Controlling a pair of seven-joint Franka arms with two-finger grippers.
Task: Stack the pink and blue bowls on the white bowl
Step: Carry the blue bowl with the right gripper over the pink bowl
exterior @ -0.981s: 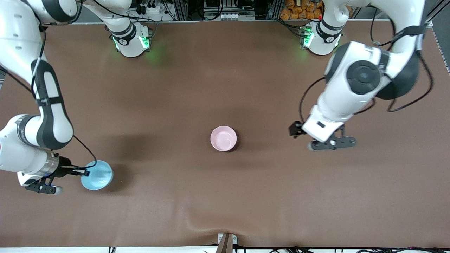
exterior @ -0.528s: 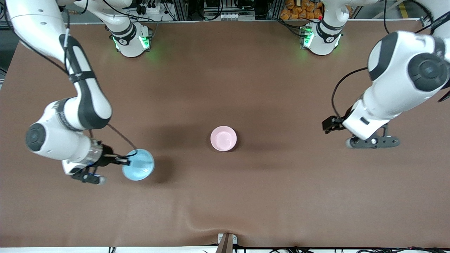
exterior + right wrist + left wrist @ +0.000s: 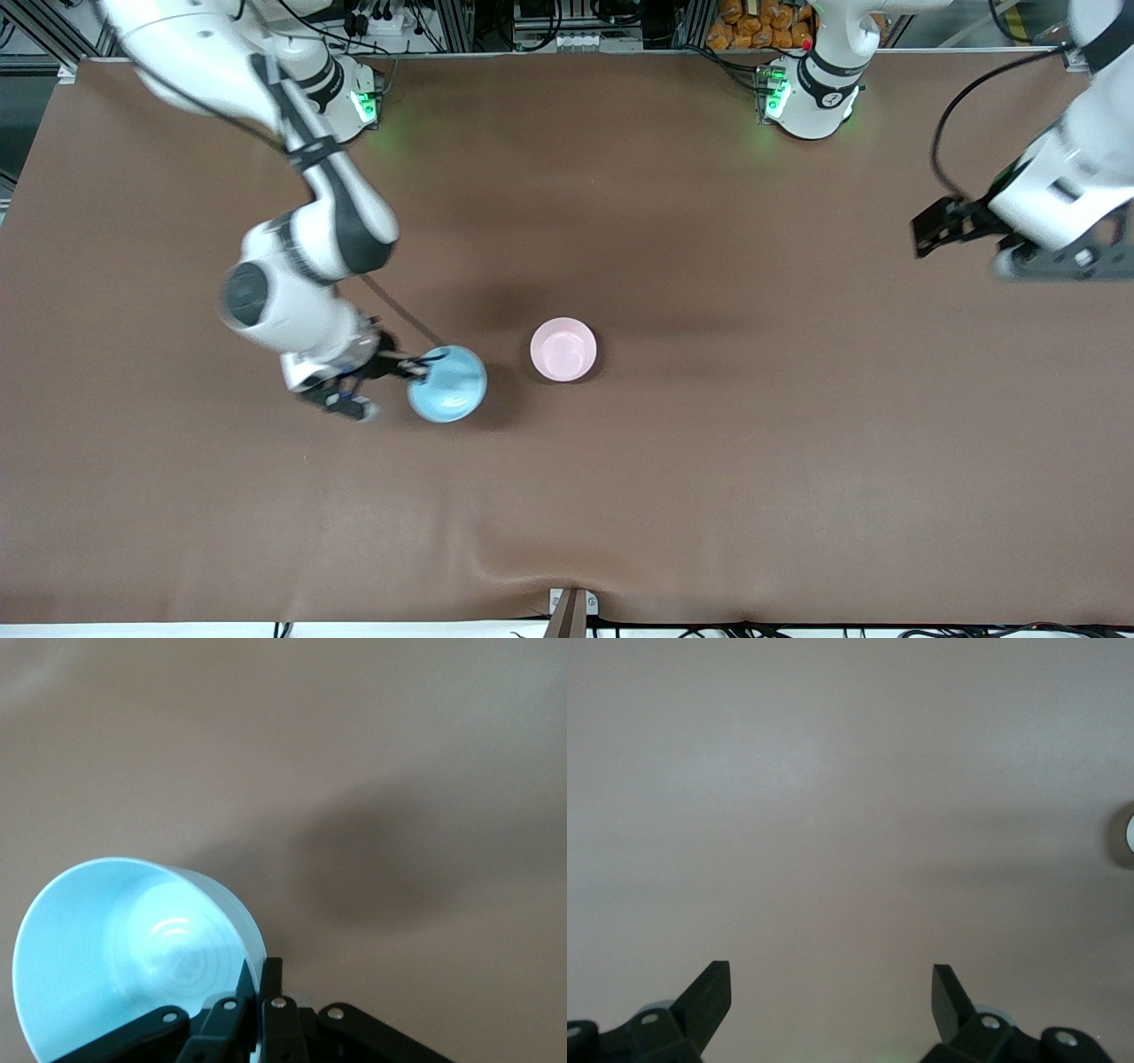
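Note:
My right gripper is shut on the rim of the light blue bowl and holds it tilted, well above the table beside the pink bowl, on the side toward the right arm's end. In the right wrist view the fingers pinch the blue bowl's wall. The pale pink bowl stands upright at the table's middle. No white bowl shows. My left gripper is open and empty over the left arm's end of the table; it also shows in the left wrist view over bare mat.
The brown mat covers the table. A pale rounded edge shows at the border of the left wrist view; I cannot tell what it is. The arm bases stand along the table edge farthest from the front camera.
My right arm has carried the blue bowl from the right arm's end of the table to beside the pink bowl. My left arm has drawn away toward its own end.

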